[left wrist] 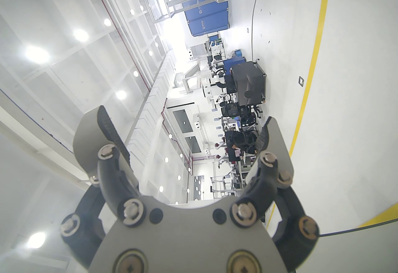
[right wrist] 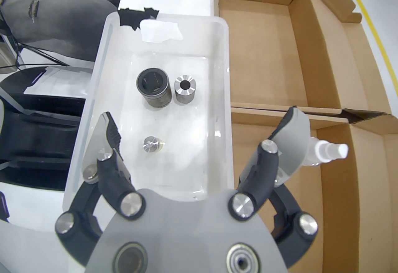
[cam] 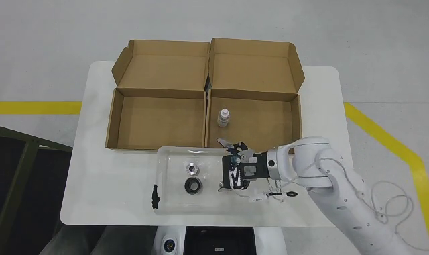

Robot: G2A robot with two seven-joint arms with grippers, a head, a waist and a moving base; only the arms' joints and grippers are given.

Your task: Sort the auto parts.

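White surface [cam: 315, 80] carries a clear bin [right wrist: 228, 68]; right claw [right wrist: 202, 121] hangs spread above it; left claw [left wrist: 185, 118] likewise spread, empty.

Boxes [cam: 157, 124] brown; bin [right wrist: 226, 84] clear w/ black tape [right wrist: 133, 17]; bearing [right wrist: 154, 90] dark grey; bottle [right wrist: 326, 151] white.

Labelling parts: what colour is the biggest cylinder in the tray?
The cylinder is dark grey; right wrist view.

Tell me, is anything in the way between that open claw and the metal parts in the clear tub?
Nothing visible is. The right gripper hangs open over the open-topped clear tub; the small silver part lies nearest it, with the dark cylinder and silver cylinder side by side farther on, all uncovered.
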